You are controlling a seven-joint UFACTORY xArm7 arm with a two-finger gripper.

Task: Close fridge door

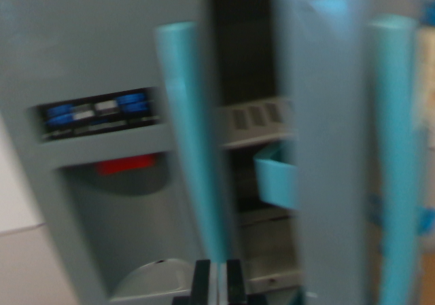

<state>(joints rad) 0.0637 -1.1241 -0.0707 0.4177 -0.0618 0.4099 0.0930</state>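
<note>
Wrist view: the end effector (217,281), its dark fingertips narrowly parted with nothing clearly pinched between them, sat at bottom centre against the left door's teal handle (192,142), while the ajar right fridge door (323,149) stood upright toward the wrist view's right, exposing a teal bin (277,179).

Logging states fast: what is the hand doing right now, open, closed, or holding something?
Hand: only two dark fingertips show at the bottom edge, straddling the left door's teal handle; whether it grips cannot be told.
</note>
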